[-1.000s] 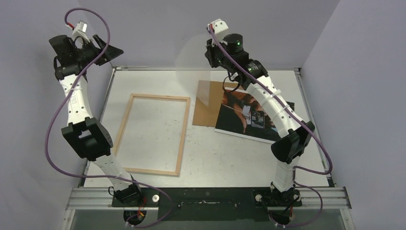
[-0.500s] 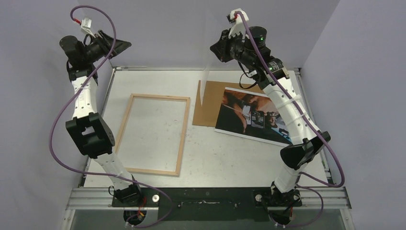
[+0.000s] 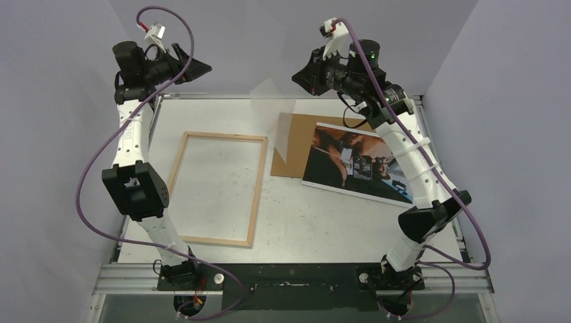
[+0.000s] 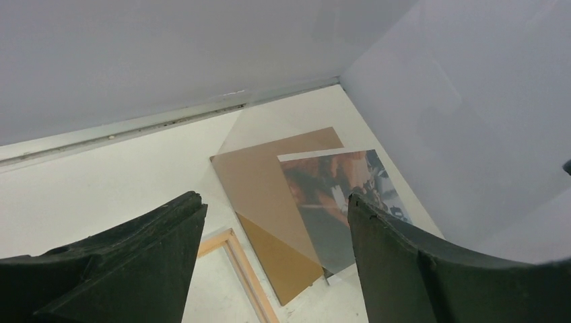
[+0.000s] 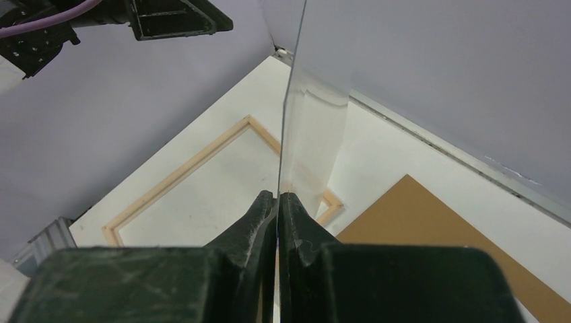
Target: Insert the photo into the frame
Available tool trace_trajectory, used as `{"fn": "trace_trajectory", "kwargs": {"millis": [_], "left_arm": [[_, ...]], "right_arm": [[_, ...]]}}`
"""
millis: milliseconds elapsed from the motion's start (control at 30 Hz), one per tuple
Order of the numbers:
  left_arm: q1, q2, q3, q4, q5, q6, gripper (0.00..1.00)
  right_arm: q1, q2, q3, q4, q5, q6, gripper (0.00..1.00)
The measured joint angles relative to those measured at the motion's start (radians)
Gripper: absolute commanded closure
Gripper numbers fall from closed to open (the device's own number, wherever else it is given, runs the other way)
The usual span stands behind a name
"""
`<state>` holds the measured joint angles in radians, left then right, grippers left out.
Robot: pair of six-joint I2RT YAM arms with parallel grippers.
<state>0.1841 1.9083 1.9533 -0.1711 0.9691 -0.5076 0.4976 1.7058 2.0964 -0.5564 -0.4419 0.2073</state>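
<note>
The photo (image 3: 357,161), a dark print with orange and blue tones, lies flat at the right of the table, partly over a brown backing board (image 3: 291,153). The frame (image 3: 258,188) lies pale wood side up at centre left, with nothing inside it. My right gripper (image 5: 277,196) is shut on the edge of a clear sheet (image 5: 316,101), held upright in the air above the table's back. My left gripper (image 3: 198,67) hangs high at the back left, open and holding nothing. In the left wrist view the photo (image 4: 337,182) shows through the sheet.
Grey walls close in the table at the back and both sides, and a metal rail (image 3: 202,96) runs along the back edge. The brown backing board (image 4: 269,175) lies between frame and photo. The arm bases stand at the near edge.
The left gripper has swung right along the back wall and opened wider. The right gripper has turned the clear sheet, which still hangs in about the same place.
</note>
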Motion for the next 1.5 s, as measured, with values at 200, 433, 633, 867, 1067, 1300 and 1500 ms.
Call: {"fn": "trace_trajectory", "kwargs": {"millis": [200,433,633,867,1067,1300,1500], "left_arm": [[-0.022,-0.092,-0.017,-0.145,-0.052,0.134,0.06],[-0.027,-0.359,-0.110,-0.254,-0.053,0.313,0.03],[-0.025,-0.463,-0.112,-0.290,-0.021,0.376,0.03],[-0.027,-0.472,-0.133,-0.367,-0.016,0.405,0.03],[-0.041,-0.513,-0.163,-0.473,-0.040,0.475,0.03],[-0.034,-0.539,-0.058,-0.689,-0.041,0.647,0.03],[0.008,-0.564,-0.047,-0.708,0.011,0.652,0.03]], "right_arm": [[0.000,-0.027,0.011,-0.052,-0.037,0.023,1.00],[0.000,-0.083,0.001,-0.122,-0.088,0.001,1.00],[0.031,-0.166,-0.011,-0.168,-0.117,-0.026,1.00],[0.188,-0.152,0.100,-0.337,-0.076,-0.104,1.00],[0.254,-0.129,0.136,-0.456,-0.010,-0.165,1.00],[0.263,-0.124,0.136,-0.512,0.067,-0.230,1.00],[0.263,-0.128,0.136,-0.510,0.136,-0.299,1.00]]}}
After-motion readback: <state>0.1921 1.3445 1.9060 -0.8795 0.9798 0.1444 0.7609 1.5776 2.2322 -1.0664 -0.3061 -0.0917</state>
